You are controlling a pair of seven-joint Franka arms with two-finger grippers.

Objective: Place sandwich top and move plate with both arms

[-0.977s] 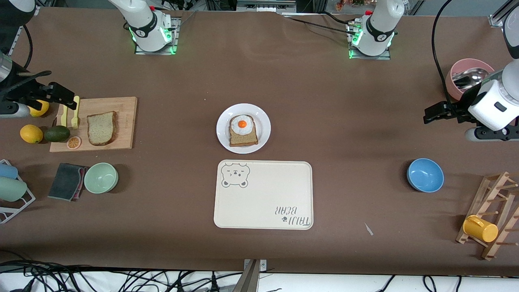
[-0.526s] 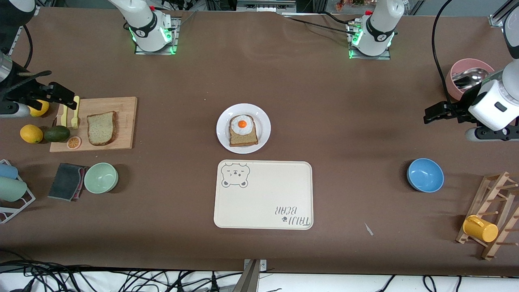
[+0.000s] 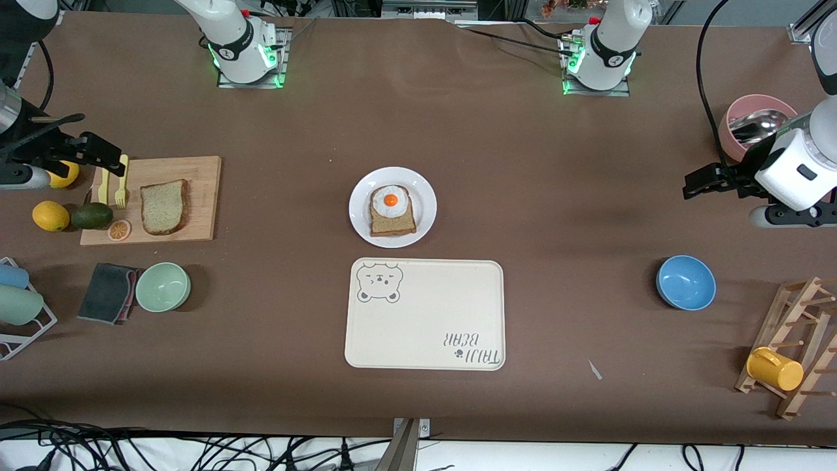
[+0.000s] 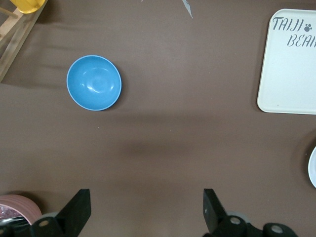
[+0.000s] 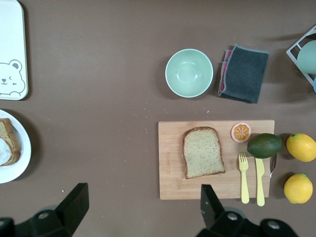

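The right claw (image 3: 108, 160) hangs with its jaws wide and empty over the end of the board (image 3: 203, 196) that carries the fork (image 3: 120, 190) and knife (image 3: 102, 186), at the right arm's end of the bench (image 3: 523, 163). The sandwich top (image 3: 163, 207) lies flat on that board, just toward the bench's middle from the claw, its long axis running nearer-to-farther from the front camera. So the right arm is plainly the one to take it. The left claw (image 3: 696, 184) waits, also spread wide and empty, above bare bench at the left arm's end, well apart from the bread. The plate (image 3: 424, 196) sits mid-bench with the egg slice (image 3: 392, 210) on it, just farther from the front camera than the tray (image 3: 425, 314). Count: two bread slices, one plate, one tray, three bowls, two claws.
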